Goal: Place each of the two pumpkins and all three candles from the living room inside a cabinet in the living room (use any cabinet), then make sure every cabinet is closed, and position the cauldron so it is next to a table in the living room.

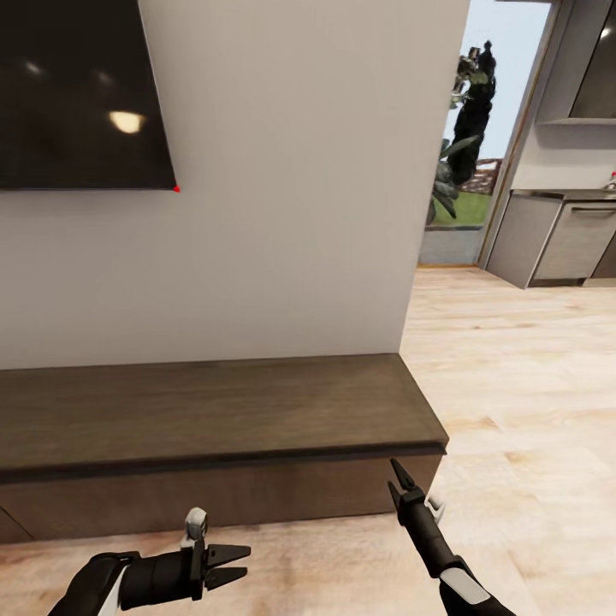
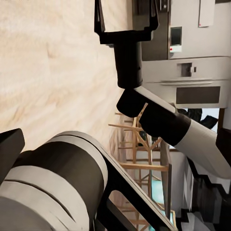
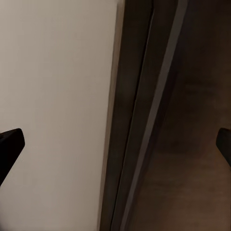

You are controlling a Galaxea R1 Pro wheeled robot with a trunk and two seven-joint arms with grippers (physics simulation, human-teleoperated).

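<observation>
Nearest the lens: black two-fingered left gripper [image 1: 235,565], low over the pale wood floor [image 1: 513,385], jaws spread wide, holding nothing. Black right gripper [image 1: 398,479], pointed up at the right end of the long, low, dark brown wooden cabinet [image 1: 214,411], just beside its front under the overhanging top lip; jaws spread wide in the left wrist view [image 2: 126,14], empty. Cabinet set against the white wall [image 1: 282,214], directly below the black wall-mounted screen [image 1: 77,94]; front apparently fully shut, no handle visible.

Hazards from here:
- Slipping of a jaw tip off the smooth, handleless front: no purchase except the narrow gap under the lip [image 3: 144,120].
- Scraping or jamming of the right jaws against the lip on an upward approach.
- Blocking of drawer travel by standing too near the front.
- Contact between the arms, close together and low.

Markings: no brand or writing legible. Small red-and-white label [image 2: 175,48] on a grey appliance front, too small to read.
</observation>
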